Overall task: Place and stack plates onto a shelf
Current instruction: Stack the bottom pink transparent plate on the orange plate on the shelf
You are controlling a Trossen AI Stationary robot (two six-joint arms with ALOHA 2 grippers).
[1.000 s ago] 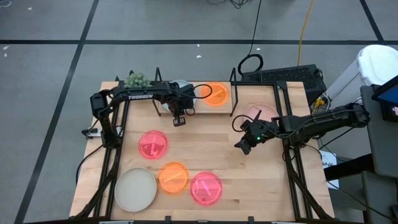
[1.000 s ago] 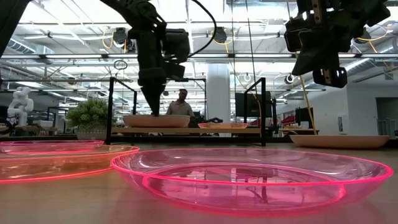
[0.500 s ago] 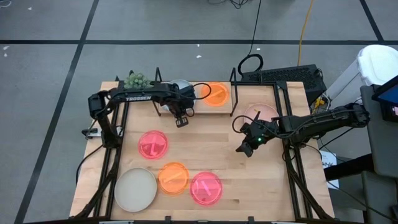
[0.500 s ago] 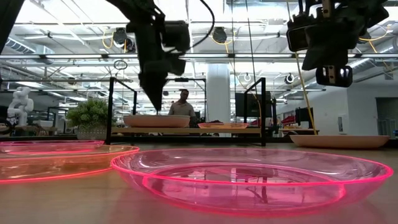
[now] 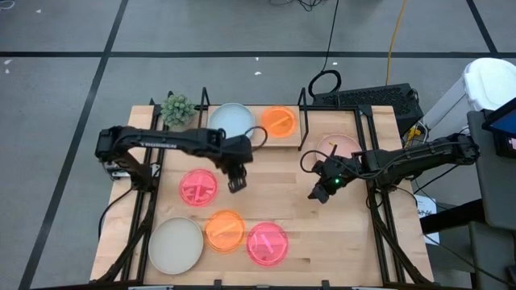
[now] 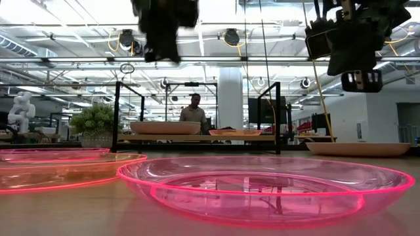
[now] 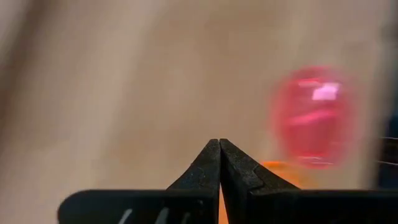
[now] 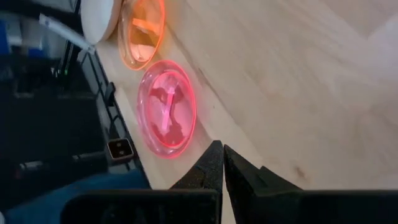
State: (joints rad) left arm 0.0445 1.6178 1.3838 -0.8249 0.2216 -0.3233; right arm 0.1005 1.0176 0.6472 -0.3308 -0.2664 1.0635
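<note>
- Plates left to shelve sit low in the high view: a neon pink plate (image 5: 198, 187) left of centre, a cream plate (image 5: 176, 246) at lower left, an orange plate (image 5: 225, 229) and a second pink plate (image 5: 267, 243) beside it; a pale pink plate (image 5: 339, 147) lies right of centre.
- Shelf (image 5: 297, 129) at upper centre carries a light blue plate (image 5: 232, 119) and an orange one (image 5: 280, 122).
- I judge the translucent ones light, stiff and slippery; I would pinch a raised rim, not the flat middle.
- Left claw (image 5: 236, 184), pressed closed and empty, hangs beside the neon pink plate; right claw (image 5: 320, 193), likewise closed and empty, hangs over bare bench (image 5: 282, 181).
- Potted plant (image 5: 176, 105) and the shelf's wire end frames crowd the approach; I would mind them.
</note>
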